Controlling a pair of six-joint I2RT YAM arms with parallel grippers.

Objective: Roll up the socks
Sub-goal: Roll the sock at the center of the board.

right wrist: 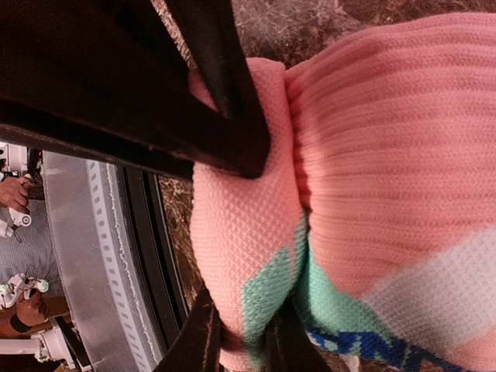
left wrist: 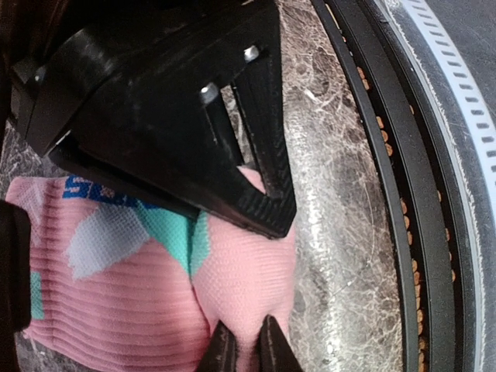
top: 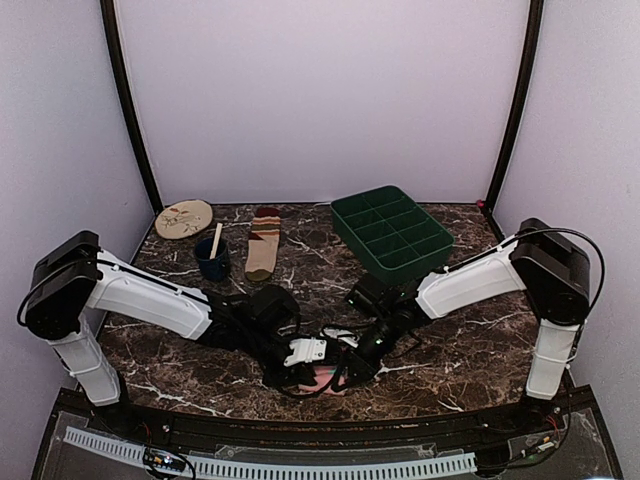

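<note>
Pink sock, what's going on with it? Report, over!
Left gripper shut on pink sock. Right gripper shut on it too. Striped sock untouched, far back. Nothing in the way.

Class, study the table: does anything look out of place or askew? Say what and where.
The tan striped fabric sock lies flat far back beside a dark blue cup, apart from the pink fabric sock bunched at the near edge. Nothing spilled.

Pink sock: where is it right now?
Top view: the pink sock lies at the near edge of the table, roughly centre, pinched by the left gripper and right gripper; the tan sock lies farther back beside the blue mug.
</note>
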